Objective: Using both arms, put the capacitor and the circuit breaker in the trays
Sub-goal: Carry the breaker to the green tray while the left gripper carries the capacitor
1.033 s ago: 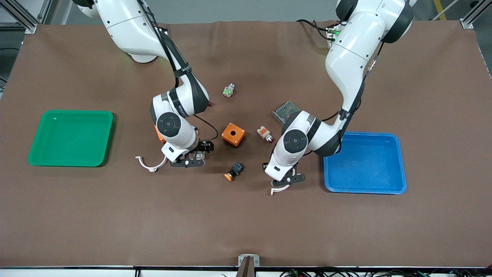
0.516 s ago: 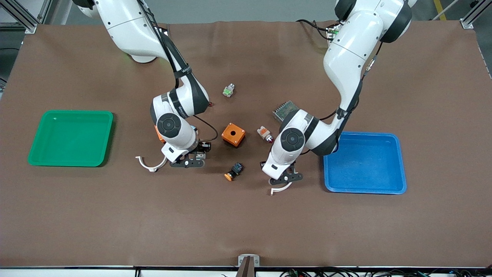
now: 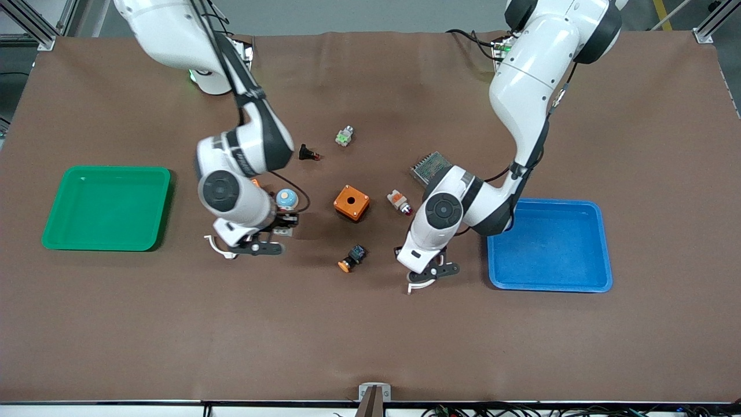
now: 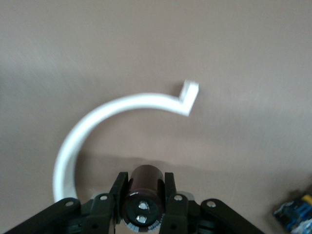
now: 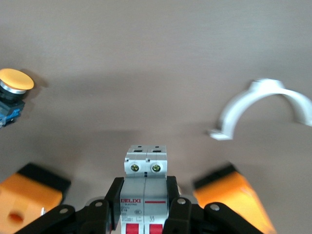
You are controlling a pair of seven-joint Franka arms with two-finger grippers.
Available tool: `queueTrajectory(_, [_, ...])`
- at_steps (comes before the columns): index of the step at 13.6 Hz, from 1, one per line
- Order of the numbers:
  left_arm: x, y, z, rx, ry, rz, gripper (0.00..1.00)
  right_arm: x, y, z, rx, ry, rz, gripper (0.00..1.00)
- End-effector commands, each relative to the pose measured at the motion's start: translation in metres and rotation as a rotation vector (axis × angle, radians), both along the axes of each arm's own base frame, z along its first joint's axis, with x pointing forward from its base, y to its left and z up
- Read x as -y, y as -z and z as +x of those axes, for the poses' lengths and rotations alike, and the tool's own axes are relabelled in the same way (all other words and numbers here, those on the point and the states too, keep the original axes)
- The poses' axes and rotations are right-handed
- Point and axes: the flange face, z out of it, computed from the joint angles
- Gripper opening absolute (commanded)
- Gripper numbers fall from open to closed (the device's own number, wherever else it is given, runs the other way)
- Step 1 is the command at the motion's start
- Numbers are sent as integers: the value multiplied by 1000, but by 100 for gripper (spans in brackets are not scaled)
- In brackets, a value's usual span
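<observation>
Pinched capacitor (image 4: 143, 195) between fingers of left gripper (image 4: 143, 184) over table (image 3: 370, 336), blue tray (image 3: 550, 202) at its 3 o'clock. Pinched circuit breaker (image 5: 145, 183) in right gripper (image 5: 145, 197) fingers, green tray (image 3: 110, 169) at 9 o'clock. Risked dropping smooth, round capacitor if jolted in transit.

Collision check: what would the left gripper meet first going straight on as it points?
The left gripper, shut on the capacitor, would likely reach the table mat beside the white curved clip; depth is unclear.
</observation>
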Motion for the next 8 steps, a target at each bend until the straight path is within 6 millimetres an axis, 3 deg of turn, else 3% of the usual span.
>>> queueTrajectory(1, [-52,-62,25,26,-56,38,0,83,-78,17,-37,20,-16,9])
queueTrajectory(2, [-72,-72,28,-1,-32,63,0,114,-94,21,-50,1,-38,9])
queueTrajectory(4, [-137,-81,36,-16,11,98,0,191,-110,21,-83,-8,-22,9])
queueTrajectory(6, [-193,-73,34,-54,71,122,0,277,-107,15,-122,-15,18,9])
queueTrajectory(8, [-246,-55,28,-86,108,128,0,340,-90,7,-149,-27,-4,9])
